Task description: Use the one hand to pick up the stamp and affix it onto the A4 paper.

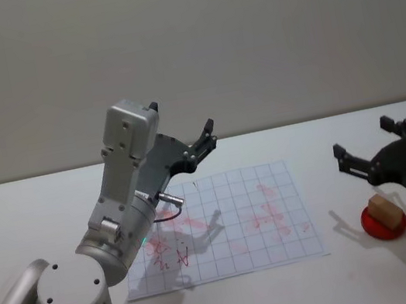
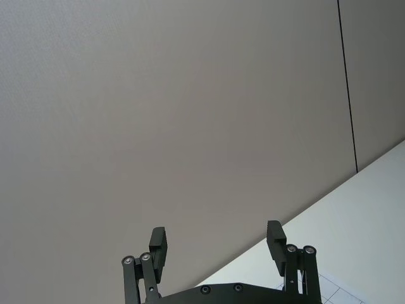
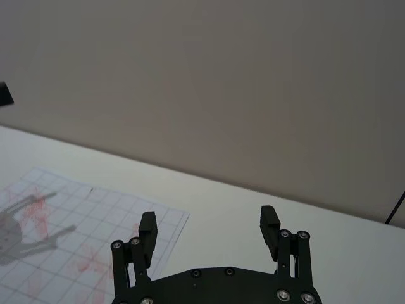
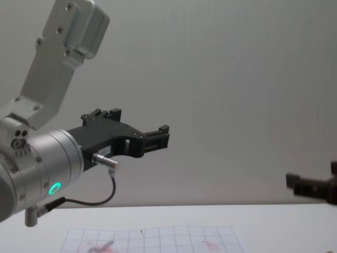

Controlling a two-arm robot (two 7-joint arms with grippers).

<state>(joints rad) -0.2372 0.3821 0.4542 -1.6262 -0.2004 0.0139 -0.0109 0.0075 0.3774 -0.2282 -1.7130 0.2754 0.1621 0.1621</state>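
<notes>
Stamp (image 1: 384, 208): pale unfinished-looking wood, matt, sat on a glossy red disc (image 1: 383, 224), likely plastic. A4 paper (image 1: 225, 231): thin white sheet, flat, matt, printed grey grid with smudgy red ink marks. Table (image 1: 34, 221): smooth white surface, low sheen. Right gripper (image 3: 209, 229): matt black, plastic or coated metal, small bright metal screws at the finger joints. Left gripper (image 2: 216, 239): same matt black finish; its arm (image 4: 50, 153) was brushed silver metal, satin. Wall (image 1: 245, 34): plain, matt.

A lab-like test bench: bare white table (image 1: 382, 278) against a plain grey wall (image 1: 260, 31).
</notes>
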